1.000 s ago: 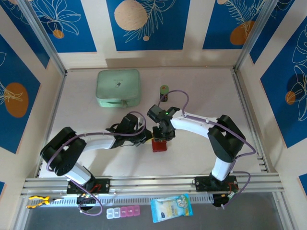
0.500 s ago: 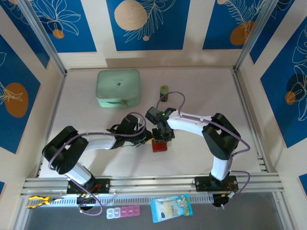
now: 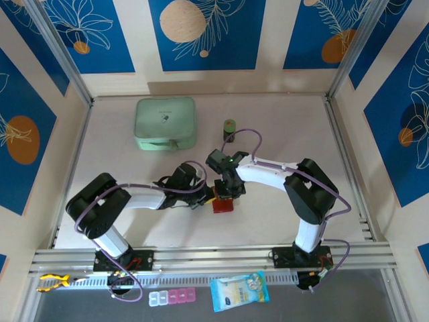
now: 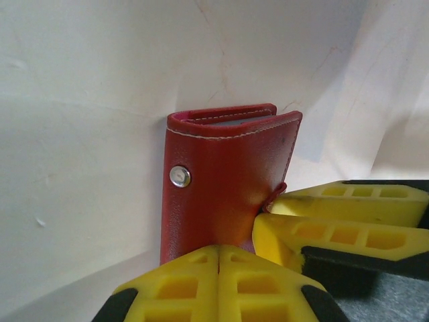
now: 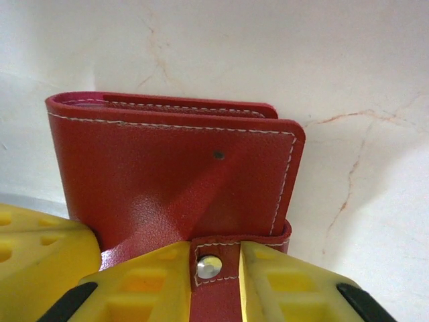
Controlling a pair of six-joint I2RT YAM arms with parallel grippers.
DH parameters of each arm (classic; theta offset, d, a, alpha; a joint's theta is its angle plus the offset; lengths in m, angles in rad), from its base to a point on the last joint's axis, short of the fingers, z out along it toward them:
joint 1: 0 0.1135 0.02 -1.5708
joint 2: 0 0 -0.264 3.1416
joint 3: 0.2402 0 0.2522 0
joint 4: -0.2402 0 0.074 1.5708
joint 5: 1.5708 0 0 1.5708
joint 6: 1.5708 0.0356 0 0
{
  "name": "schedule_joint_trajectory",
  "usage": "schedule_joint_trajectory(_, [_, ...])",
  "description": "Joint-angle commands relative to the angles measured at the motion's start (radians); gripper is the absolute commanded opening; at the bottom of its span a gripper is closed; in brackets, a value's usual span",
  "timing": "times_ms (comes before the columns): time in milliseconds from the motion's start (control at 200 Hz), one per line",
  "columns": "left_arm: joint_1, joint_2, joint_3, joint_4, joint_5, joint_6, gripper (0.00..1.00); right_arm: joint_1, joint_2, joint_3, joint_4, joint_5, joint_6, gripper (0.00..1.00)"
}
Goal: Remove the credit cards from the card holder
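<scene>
From above, the card holder (image 3: 222,204) sits closed on the pale table (image 3: 288,134); the left gripper (image 3: 207,195) is at its left edge and the right gripper (image 3: 226,191) at its far edge. In the left wrist view, that gripper's yellow fingers (image 4: 181,282) are pressed together without a gap across the holder's near end; whether they pinch the cover or only pin it, I cannot tell; a bare metal stud (image 4: 179,176) shows on the cover. In the right wrist view, the fingers (image 5: 288,282) are still closing on the snap tab (image 5: 209,268). The credit cards are presumably inside; the snap looks undone, so draw the tab slowly to swing the cover open while the left steadies the body, lest it skid on the smooth, faintly veined surface. A mint-green zip case (image 3: 165,124) lies well beyond the holder; blue leaf-printed panels (image 3: 201,33) wall the booth.
</scene>
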State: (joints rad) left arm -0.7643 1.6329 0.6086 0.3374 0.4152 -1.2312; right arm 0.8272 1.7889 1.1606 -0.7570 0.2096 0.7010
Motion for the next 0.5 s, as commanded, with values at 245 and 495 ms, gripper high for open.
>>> schedule_joint_trajectory(245, [-0.012,0.035,-0.009,-0.03,-0.013,-0.001,0.0,-0.016,-0.019,-0.06,0.031,-0.032,0.014,0.18])
schedule_joint_trajectory(495, [-0.011,0.039,-0.02,-0.048,-0.023,0.002,0.0,-0.028,-0.052,-0.075,0.029,-0.026,0.012,0.1])
